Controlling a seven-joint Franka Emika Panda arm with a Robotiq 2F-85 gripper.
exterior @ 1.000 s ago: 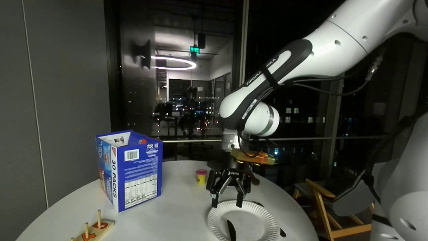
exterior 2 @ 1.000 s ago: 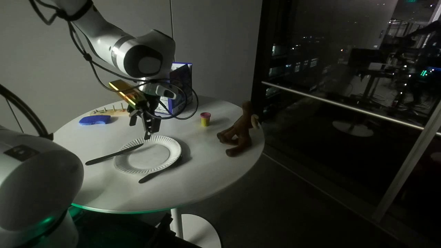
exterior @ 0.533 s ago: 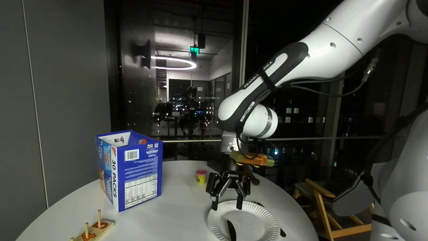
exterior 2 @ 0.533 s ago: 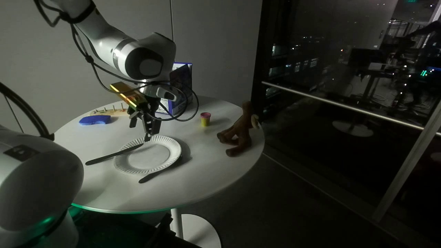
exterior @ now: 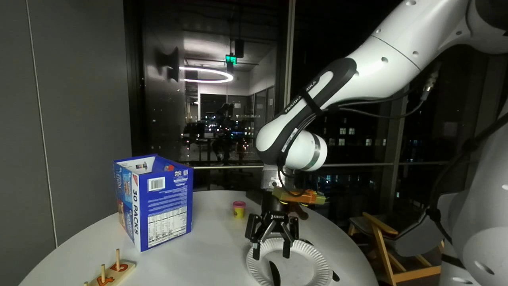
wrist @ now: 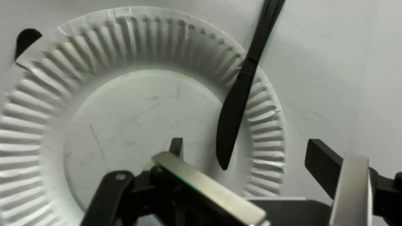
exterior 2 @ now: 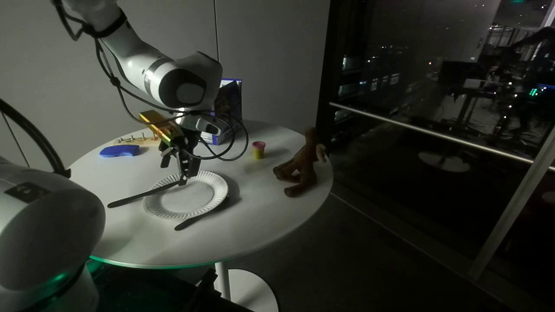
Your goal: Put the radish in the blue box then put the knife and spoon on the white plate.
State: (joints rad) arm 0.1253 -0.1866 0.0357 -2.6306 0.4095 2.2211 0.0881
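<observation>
The black knife (wrist: pixel 234 106) lies across the rim of the white plate (wrist: pixel 141 40), its blade over the plate and its handle on the table. It also shows in both exterior views (exterior: pixel 274 274) (exterior 2: pixel 138 196). A second dark utensil (exterior 2: pixel 188 222) lies partly under the plate's rim; one rounded end (wrist: pixel 26 40) shows in the wrist view. My gripper (wrist: pixel 246 149) is open and empty, low over the plate (exterior: pixel 317 254), with the blade tip between its fingers in the wrist view. The blue box (exterior: pixel 170 210) stands upright, open at the top. No radish can be made out.
A yellow tub with a pink lid (exterior: pixel 239 209) stands behind the plate. A brown stuffed figure (exterior 2: pixel 303 167) sits near the table edge. A blue soft object (exterior 2: pixel 119 151) and a wooden peg board (exterior: pixel 115 274) lie on the table. A wooden-framed chair (exterior: pixel 381 246) is beyond the table.
My gripper has come down toward the plate and stayed open. The plate, utensils and box have not moved.
</observation>
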